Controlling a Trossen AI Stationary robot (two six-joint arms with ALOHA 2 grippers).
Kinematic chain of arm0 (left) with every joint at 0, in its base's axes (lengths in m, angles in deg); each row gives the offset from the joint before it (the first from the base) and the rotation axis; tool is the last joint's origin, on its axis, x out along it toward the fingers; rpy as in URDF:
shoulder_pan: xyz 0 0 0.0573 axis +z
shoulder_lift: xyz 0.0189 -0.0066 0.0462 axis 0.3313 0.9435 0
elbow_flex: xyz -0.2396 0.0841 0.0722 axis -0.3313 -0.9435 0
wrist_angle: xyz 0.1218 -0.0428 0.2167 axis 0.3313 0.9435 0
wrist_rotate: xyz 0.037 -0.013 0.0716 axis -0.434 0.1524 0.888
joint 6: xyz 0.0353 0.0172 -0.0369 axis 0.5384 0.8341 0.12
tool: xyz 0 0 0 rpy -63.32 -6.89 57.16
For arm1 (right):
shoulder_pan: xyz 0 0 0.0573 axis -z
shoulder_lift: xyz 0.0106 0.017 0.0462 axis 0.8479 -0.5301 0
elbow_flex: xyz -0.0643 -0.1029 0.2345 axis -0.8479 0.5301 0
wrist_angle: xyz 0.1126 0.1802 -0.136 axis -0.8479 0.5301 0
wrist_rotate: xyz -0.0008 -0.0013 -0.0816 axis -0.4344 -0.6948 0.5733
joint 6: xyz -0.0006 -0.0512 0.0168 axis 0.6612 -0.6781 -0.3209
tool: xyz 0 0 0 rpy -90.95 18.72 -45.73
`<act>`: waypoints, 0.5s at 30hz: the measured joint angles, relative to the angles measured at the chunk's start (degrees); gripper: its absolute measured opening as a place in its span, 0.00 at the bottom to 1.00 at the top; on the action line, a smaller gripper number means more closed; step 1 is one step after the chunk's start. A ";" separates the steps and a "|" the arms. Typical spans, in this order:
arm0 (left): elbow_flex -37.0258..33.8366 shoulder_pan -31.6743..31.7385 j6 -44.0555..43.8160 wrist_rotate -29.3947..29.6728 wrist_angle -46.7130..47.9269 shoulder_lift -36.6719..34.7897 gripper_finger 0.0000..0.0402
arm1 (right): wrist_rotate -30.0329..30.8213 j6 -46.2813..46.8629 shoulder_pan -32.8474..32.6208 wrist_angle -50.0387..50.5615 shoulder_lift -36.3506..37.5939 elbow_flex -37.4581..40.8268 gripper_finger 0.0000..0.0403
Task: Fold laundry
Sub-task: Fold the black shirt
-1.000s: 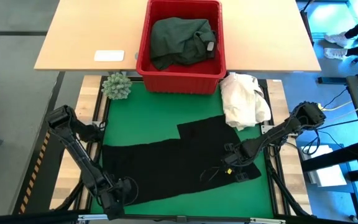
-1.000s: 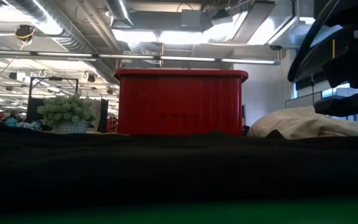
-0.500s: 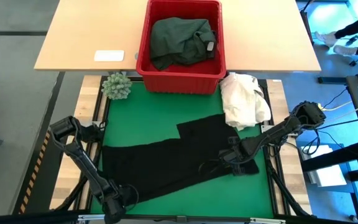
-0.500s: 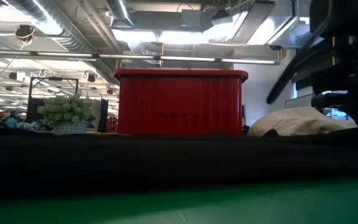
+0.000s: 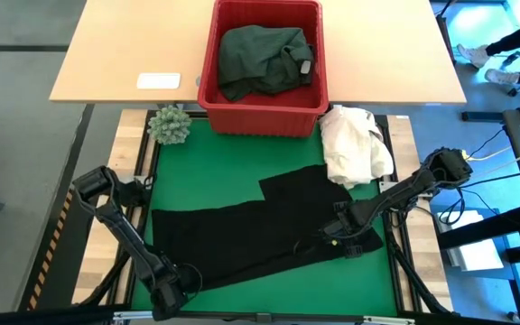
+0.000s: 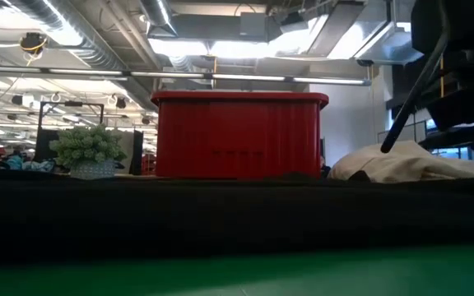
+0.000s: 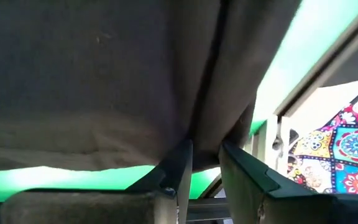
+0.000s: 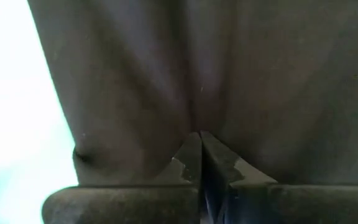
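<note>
Black garment [image 5: 260, 230] lies spread across the green mat [image 5: 233, 162] at the near edge of the table, one dark sheet running from the left corner to the right side, with a stepped upper edge toward the middle. At its near left corner the left gripper [image 5: 171, 291] sits low over the mat; in its wrist view the two fingers [image 7: 178, 168] stand a little apart with a fold of the dark cloth gathered between them, so the jaws are pinching the garment's corner. On the right side the right gripper [image 5: 339, 237] rests on the cloth's near right edge, and its wrist view shows the fingertips [image 8: 199, 152] pressed together with the black fabric caught between them.

Farther back on the right, a cream-white cloth heap [image 5: 355, 144] lies bunched at the mat's far right corner, just beside the garment's upper edge. At the far left corner stands a small green plant [image 5: 170, 125]. Beyond the mat, a red plastic basket [image 5: 264, 117] sits on the wooden tabletop [image 5: 134, 45], and a dark green garment [image 5: 262, 56] lies crumpled inside it. A white card [image 5: 159, 80] lies flat on the wood left of the basket. From the low view the basket [image 6: 239, 136] rises behind the black cloth, the plant [image 6: 87, 148] to its left and the pale heap [image 6: 401, 164] to its right.
</note>
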 joint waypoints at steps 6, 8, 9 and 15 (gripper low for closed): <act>-0.02 -0.11 0.23 2.18 2.30 -3.43 0.20 | -0.62 -0.83 0.00 2.31 0.02 -0.37 0.00; -0.02 -0.11 -0.38 3.11 2.51 -4.45 0.20 | -0.62 -0.78 0.00 2.79 0.02 -0.37 0.00; -0.02 -0.11 -0.71 3.84 2.51 -4.95 0.20 | -0.62 -0.78 0.00 2.96 0.02 -0.40 0.00; -0.02 -0.37 -3.14 5.24 2.51 -7.05 0.20 | -2.10 -0.80 0.00 2.85 0.04 -0.44 0.00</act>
